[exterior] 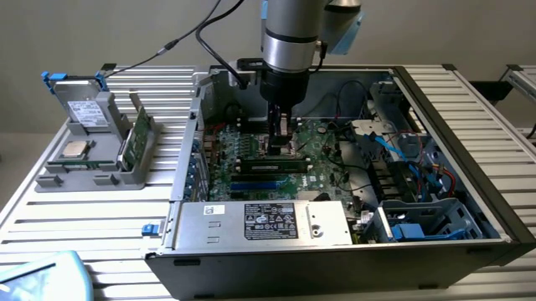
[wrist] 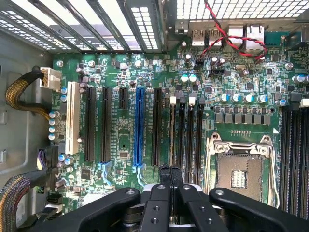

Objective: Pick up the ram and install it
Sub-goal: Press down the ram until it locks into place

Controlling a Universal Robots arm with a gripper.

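The work stands at the seating step. The fingers [wrist: 166, 175] are pinched shut with no gap between them and hold nothing, hanging inside the open computer case [exterior: 469, 135] over the motherboard [wrist: 120, 145]. The ram [exterior: 272, 167] stands on edge in a black slot directly beneath the fingertips, its thin top edge [wrist: 172, 130] running straight away from them. Whether they touch it cannot be told. Judging from this, finishing calls for a straight downward press, centred on that edge without tilting, until the stick sits level.

light: even, bright | shadows: soft | glare: slight | blur: mild
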